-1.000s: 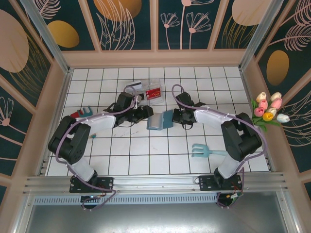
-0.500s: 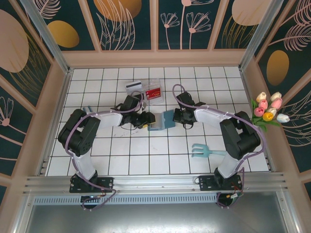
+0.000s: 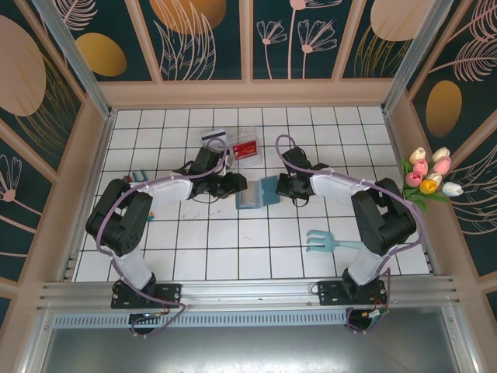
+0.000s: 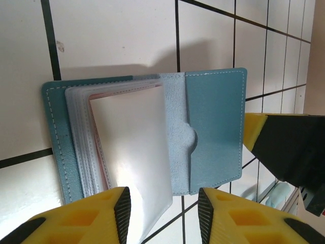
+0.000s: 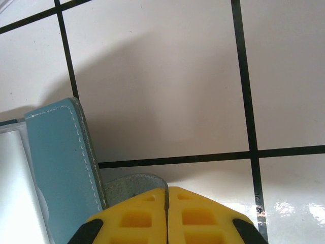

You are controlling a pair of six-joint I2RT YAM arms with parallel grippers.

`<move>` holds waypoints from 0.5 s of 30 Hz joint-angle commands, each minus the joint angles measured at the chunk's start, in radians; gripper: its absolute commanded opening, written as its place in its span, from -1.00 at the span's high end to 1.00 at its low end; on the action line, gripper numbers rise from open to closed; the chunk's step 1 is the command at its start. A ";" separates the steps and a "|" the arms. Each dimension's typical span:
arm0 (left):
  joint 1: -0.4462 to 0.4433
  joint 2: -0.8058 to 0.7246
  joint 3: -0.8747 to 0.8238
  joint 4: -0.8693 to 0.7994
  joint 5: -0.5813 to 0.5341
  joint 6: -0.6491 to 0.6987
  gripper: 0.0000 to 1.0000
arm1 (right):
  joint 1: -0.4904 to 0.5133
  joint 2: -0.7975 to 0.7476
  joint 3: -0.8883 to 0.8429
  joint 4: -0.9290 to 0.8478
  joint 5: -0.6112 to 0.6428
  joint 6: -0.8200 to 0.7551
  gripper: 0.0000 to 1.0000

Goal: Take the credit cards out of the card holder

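The card holder (image 3: 256, 194) is held open by the right end effector, long axis left-right, unmoved. The left end effector (image 4: 162, 202) is spread and has shifted slightly; the right end effector (image 5: 166, 203) is pressed together.

I counted one flat teal-blue soft bifold card holder (image 3: 269, 192), one red plastic card (image 3: 246, 148), one white-grey card with a black stripe (image 3: 213, 137), one light teal fork-shaped toy (image 3: 321, 241), one bunch of pastel tulips (image 3: 429, 177)
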 commanded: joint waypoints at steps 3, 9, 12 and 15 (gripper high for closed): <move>-0.020 0.038 -0.026 0.025 0.028 -0.013 0.22 | -0.005 0.024 -0.016 0.001 -0.006 0.007 0.86; -0.026 0.073 -0.035 0.029 0.000 -0.023 0.24 | -0.004 0.026 -0.013 0.013 -0.025 0.011 0.85; -0.027 0.069 -0.036 0.029 -0.015 -0.024 0.22 | -0.004 0.027 -0.014 0.013 -0.029 0.010 0.85; -0.026 0.069 -0.034 0.024 -0.016 -0.022 0.21 | -0.004 0.029 -0.014 0.013 -0.030 0.008 0.85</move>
